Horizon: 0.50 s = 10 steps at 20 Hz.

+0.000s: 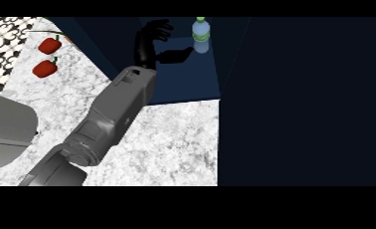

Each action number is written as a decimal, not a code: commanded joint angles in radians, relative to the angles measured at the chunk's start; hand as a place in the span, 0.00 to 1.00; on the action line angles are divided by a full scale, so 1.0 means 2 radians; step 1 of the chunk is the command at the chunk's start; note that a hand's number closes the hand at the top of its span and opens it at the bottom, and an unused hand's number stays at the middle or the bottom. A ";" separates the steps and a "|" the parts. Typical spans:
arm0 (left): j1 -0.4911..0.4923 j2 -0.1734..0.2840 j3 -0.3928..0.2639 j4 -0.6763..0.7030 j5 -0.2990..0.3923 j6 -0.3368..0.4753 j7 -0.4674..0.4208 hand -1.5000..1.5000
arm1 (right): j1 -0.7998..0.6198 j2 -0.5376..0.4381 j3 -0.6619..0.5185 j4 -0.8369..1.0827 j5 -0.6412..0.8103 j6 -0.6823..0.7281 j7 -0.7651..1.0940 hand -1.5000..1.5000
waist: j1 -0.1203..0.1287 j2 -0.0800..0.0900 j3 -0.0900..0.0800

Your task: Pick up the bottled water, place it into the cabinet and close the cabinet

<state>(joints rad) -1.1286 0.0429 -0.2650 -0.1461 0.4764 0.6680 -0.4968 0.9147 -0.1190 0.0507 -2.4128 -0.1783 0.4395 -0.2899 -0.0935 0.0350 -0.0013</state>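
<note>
Your left forearm crosses the table into the cabinet; hand fingers spread, apart from the upright bottle.

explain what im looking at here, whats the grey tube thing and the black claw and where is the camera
The camera sits where the robot's head would be, looking steeply down at a kitchen counter with a speckled marble top. The grey tube is the robot's forearm, coming in from the lower left, and the black claw is its hand. The hand reaches into a dark blue open cabinet. Right beside its fingers stands the bottled water, with a green cap. The fingers look spread beside the bottle, not wrapped round it, so nothing seems held. At the upper left lie two red peppers on the counter. The other hand is not in view.
</note>
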 commanded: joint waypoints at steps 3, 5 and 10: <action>-0.020 -0.009 -0.004 0.029 -0.017 0.041 -0.020 0.00 | 0.021 -0.001 0.004 -0.023 -0.032 0.013 0.003 0.00 | -0.007 -0.001 0.000; -0.027 0.012 -0.001 0.036 -0.016 0.028 -0.015 0.00 | 0.015 -0.005 0.002 -0.026 -0.042 0.015 0.009 0.00 | -0.006 0.002 0.000; -0.028 0.006 0.005 0.021 -0.012 -0.035 -0.036 0.00 | 0.006 -0.010 0.003 -0.035 -0.038 0.013 0.019 0.00 | -0.005 0.005 -0.001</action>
<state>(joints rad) -1.1789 0.0493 -0.2586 -0.0959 0.4546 0.6653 -0.5393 0.9240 -0.1281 0.0614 -2.4105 -0.1910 0.4679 -0.2935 -0.1037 0.0398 -0.0023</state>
